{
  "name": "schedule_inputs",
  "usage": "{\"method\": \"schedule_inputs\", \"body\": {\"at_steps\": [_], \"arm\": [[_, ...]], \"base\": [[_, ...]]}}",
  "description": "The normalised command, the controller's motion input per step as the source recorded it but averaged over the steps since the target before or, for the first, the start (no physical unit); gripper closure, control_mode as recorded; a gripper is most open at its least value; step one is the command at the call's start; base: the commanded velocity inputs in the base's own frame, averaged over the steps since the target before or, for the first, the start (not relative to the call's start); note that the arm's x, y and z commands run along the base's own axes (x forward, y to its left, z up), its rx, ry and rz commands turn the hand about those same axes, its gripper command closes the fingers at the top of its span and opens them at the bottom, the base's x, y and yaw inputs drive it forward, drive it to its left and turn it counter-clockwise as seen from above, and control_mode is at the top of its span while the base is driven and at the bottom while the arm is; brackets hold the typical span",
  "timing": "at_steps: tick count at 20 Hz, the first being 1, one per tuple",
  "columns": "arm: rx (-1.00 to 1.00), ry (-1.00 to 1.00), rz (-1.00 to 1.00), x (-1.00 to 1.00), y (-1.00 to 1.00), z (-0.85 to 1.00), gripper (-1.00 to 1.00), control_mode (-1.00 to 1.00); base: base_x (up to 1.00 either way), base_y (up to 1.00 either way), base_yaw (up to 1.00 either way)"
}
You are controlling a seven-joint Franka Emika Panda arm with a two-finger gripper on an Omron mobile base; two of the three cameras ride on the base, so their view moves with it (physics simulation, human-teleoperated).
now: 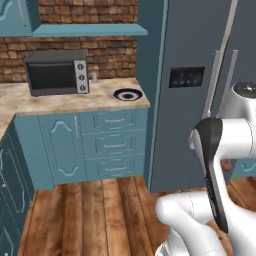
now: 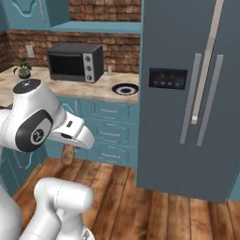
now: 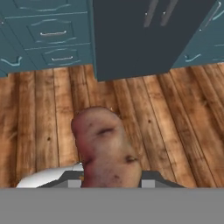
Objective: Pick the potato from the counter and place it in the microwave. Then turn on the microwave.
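A robot arm carries a potato [image 3: 105, 148] through a blue-cabinet kitchen, its claw [image 3: 107, 177] closed tight on the lower end of the vegetable. In the hand view the potato rises between the two finger tips and hangs over the plank floor [image 3: 39, 131], well clear of any table. In the right base view a tan lump, which appears to be the same potato [image 2: 68, 153], peeks out beneath the arm's white hand, in front of the lower drawers [image 2: 111, 136].

By the look of it, the first step is done: the potato is picked up and off the table [image 1: 60, 102]. The rest is still to come: putting it into the microwave, shutting the door and starting the machine. No wide steel-framed built-in oven with a keypad can be made out in these pictures. The small black-and-silver box oven [image 1: 56, 73] on the table by the brick wall is a different appliance, and its door is shut. A dark round plate [image 1: 127, 94] sits near the table's end, beside the tall grey fridge [image 2: 187, 93]. The robot probably has some travel ahead before it reaches its target.

The potato itself is an elongated, lumpy thing, pinkish-tan to brown, mottled with darker blotches and a few sunken eyes. It looks firm and slightly knobbly, wider than the finger tips that clasp it.
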Motion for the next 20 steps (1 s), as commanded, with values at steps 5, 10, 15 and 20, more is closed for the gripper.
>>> {"method": "schedule_inputs", "body": {"at_steps": [5,10,15,20], "arm": [[0.0,0.0,0.0,0.0,0.0,0.0,1.0,1.0],[0.0,0.0,0.0,0.0,0.0,0.0,1.0,1.0],[0.0,0.0,0.0,0.0,0.0,0.0,1.0,1.0],[0.0,0.0,0.0,0.0,0.0,0.0,1.0,1.0]], "base": [[-0.19,-0.61,0.0],[-0.17,-0.61,0.01],[-0.17,-0.61,0.01],[-0.16,-0.61,0.02]]}}
